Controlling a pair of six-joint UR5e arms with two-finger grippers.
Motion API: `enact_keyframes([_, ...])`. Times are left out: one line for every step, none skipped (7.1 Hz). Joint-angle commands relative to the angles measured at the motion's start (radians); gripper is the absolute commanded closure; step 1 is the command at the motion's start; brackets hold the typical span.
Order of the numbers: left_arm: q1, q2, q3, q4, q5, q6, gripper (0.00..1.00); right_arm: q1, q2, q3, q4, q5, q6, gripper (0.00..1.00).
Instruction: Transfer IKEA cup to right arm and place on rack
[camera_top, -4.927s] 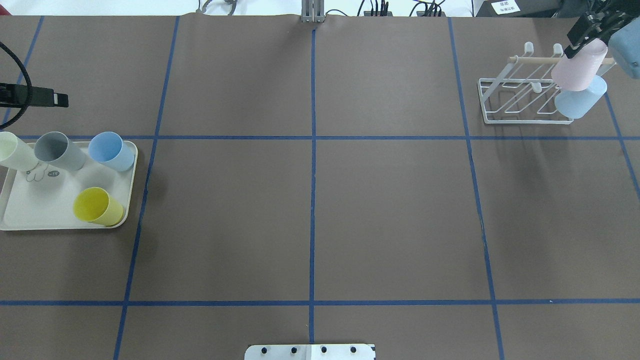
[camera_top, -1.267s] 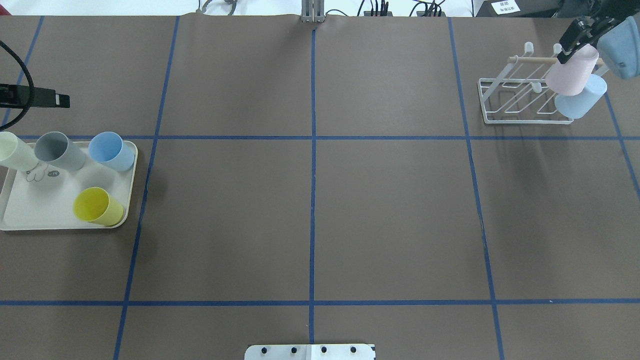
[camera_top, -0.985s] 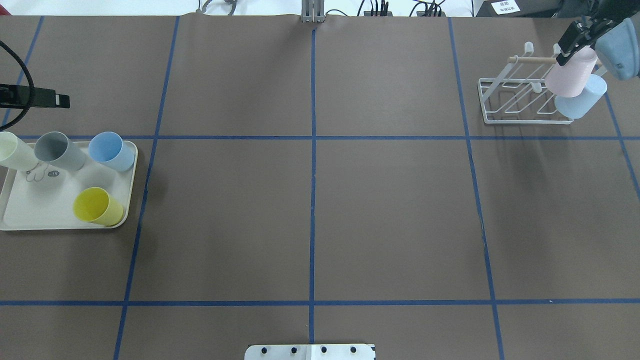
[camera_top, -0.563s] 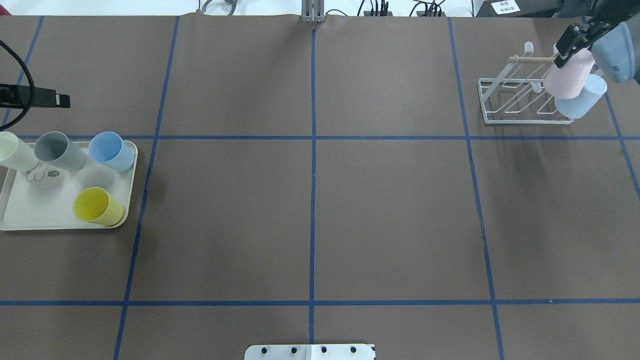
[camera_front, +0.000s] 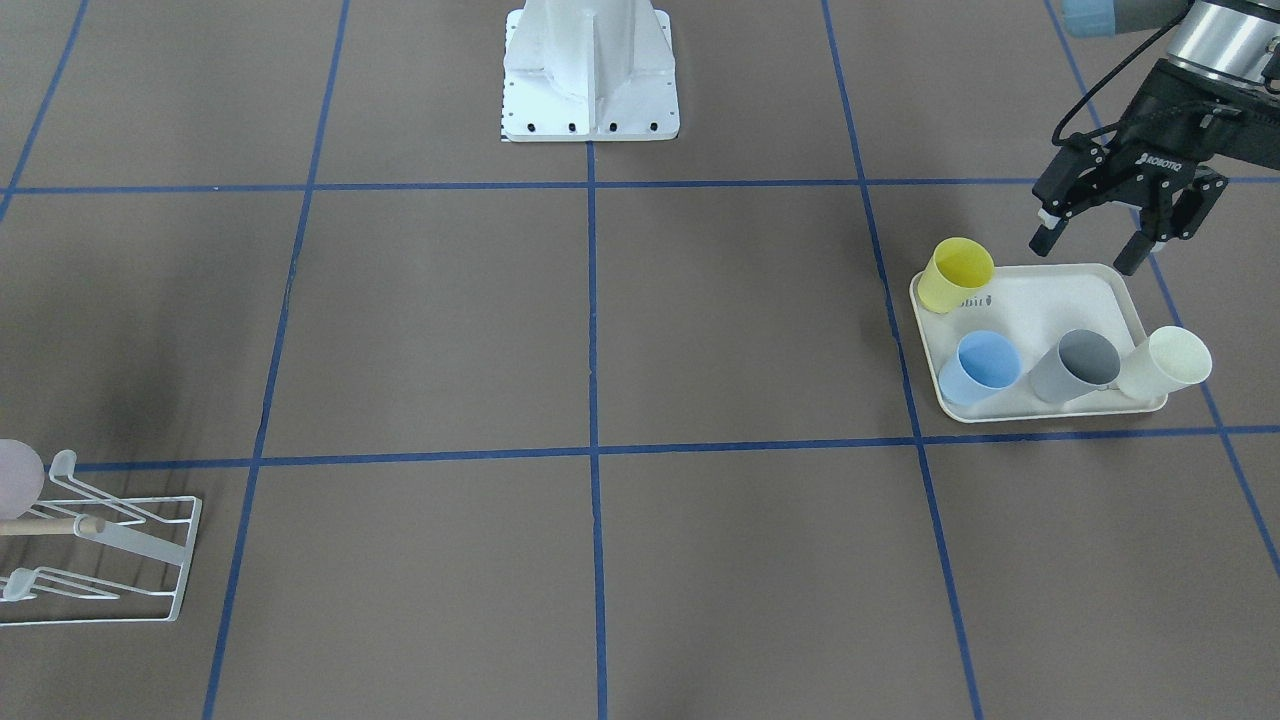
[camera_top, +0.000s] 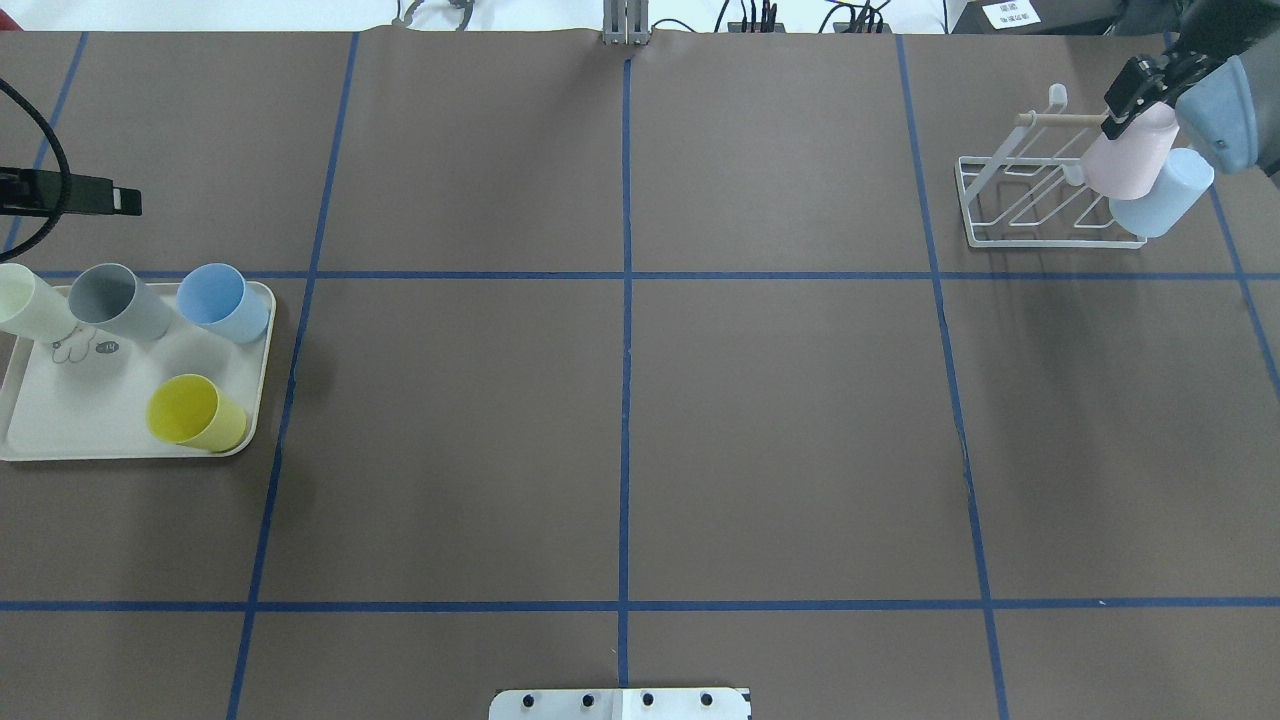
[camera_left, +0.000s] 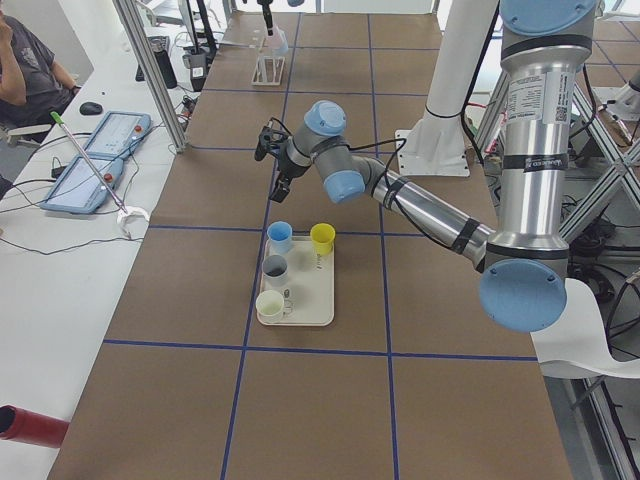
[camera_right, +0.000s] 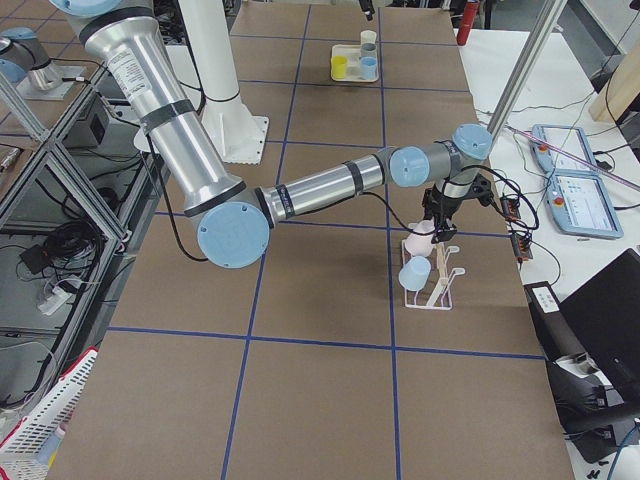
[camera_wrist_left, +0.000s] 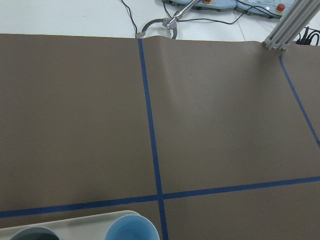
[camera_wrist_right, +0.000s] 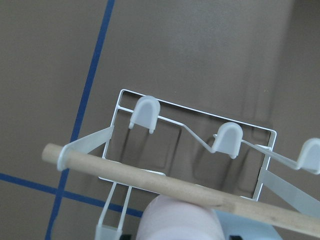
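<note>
My right gripper (camera_top: 1126, 103) is shut on the base of a pink cup (camera_top: 1125, 162), held mouth-down and tilted over the right end of the white wire rack (camera_top: 1040, 190). In the right wrist view the pink cup (camera_wrist_right: 180, 220) sits just behind the wooden dowel (camera_wrist_right: 150, 180), with the rack's rounded pegs (camera_wrist_right: 145, 112) beyond it. A light blue cup (camera_top: 1160, 195) hangs upturned on the rack beside the pink one. My left gripper (camera_front: 1087, 255) stands open and holds nothing, above the table just beyond the tray's far edge.
A cream tray (camera_top: 100, 425) at the left holds a yellow cup (camera_top: 195, 412), a blue cup (camera_top: 222, 300), a grey cup (camera_top: 118, 300) and a cream cup (camera_top: 25, 300). Blue tape lines cross the brown table. The robot base plate (camera_front: 590, 75) is at the near middle edge.
My right gripper has carried the pink cup leftward and lower onto the rack's right end. The left arm has stayed almost still.
</note>
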Motion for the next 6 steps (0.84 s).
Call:
enact_keyframes([0.000,0.001,0.001,0.000,0.000,0.000,0.00,-0.004,-0.003,-0.005,0.002,0.000,-0.003,0.74])
enact_keyframes([0.000,0.000,0.003,0.000,0.000,0.000,0.00,-0.004,-0.011,-0.007,0.002,0.002,-0.006,0.73])
enact_keyframes([0.000,0.000,0.003,0.000,0.000,0.000,0.00,-0.004,-0.012,-0.007,0.002,0.002,-0.007,0.73])
enact_keyframes([0.000,0.000,0.003,0.000,0.000,0.000,0.00,-0.004,-0.015,-0.007,0.002,0.002,-0.007,0.73])
enact_keyframes([0.000,0.000,0.003,0.000,-0.002,0.000,0.00,-0.004,-0.018,-0.007,0.002,0.002,-0.007,0.73])
enact_keyframes([0.000,0.000,0.003,0.000,-0.002,0.000,0.00,-0.004,-0.023,-0.007,0.002,0.003,-0.009,0.73])
